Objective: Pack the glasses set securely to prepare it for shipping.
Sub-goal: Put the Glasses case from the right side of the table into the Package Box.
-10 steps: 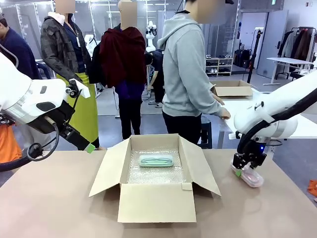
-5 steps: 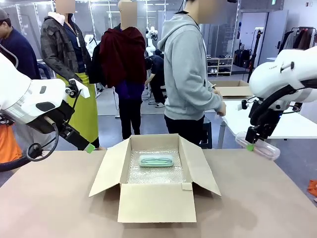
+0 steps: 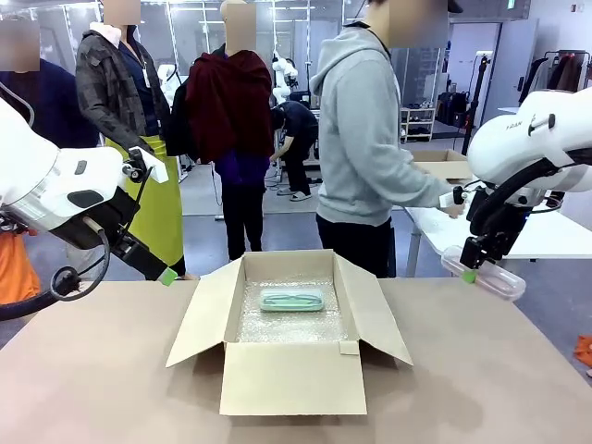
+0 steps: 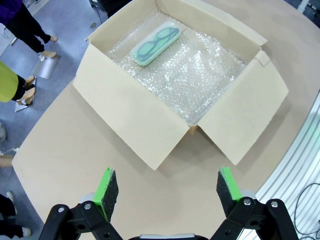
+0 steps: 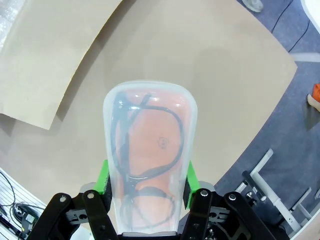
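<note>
Clamping pink case [image 5: 150, 145] near 1 end in right gripper [image 5: 146, 179], long axis running straight out past the fingers. Hanging well above the desk [image 3: 92, 370], right of the open box [image 3: 294, 375], apparently tilted; front view too small to confirm. Lying in the box on bubble wrap [image 4: 200, 75]: mint green case [image 4: 156, 44], along the far wall. Hovering with jaws apart, empty: left gripper [image 4: 164, 186]. Needing leftward travel and descent onto free wrap nearside of the mint green case, long axes parallel.
</note>
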### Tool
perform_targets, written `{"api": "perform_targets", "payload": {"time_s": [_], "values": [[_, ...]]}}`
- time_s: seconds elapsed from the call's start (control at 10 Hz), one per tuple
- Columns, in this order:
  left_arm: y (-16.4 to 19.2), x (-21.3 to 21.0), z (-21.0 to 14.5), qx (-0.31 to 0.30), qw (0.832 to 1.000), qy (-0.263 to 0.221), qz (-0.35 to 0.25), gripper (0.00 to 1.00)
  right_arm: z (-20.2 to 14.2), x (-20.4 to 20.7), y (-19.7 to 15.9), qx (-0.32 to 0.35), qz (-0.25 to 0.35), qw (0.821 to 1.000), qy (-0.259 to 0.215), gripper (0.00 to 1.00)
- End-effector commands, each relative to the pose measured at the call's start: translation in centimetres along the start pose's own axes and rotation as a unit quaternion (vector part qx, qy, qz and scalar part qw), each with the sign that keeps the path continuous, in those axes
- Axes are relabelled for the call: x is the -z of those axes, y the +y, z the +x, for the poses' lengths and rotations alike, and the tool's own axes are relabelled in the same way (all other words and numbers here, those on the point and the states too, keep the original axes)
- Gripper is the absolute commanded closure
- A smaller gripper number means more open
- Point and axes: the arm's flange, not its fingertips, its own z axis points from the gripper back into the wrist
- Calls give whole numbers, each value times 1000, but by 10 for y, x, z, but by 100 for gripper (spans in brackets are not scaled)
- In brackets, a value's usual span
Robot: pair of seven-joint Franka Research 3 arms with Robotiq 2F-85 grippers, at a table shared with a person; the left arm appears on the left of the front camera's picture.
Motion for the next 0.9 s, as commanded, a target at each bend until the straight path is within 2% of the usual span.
{"api": "perform_targets", "payload": {"time_s": [0.0, 0.1, 0.3, 0.5, 0.6, 0.8], "values": [[1, -1, 0, 2, 1000, 0, 3, 0, 0, 1, 0, 0, 0, 1000, 1, 37], [1, -1, 0, 2, 1000, 0, 3, 0, 14, -9, 27, -116, -28, 992, -27, 37], [1, -1, 0, 2, 1000, 0, 3, 0, 44, -33, 67, -287, 0, 956, -67, 37], [1, -1, 0, 2, 1000, 0, 3, 0, 78, -46, 114, -459, 32, 886, -66, 37], [1, -1, 0, 2, 1000, 0, 3, 0, 99, -47, 139, -495, 42, 866, -61, 37], [1, -1, 0, 2, 1000, 0, 3, 0, 144, -22, 200, -538, 83, 838, -39, 37]]}}
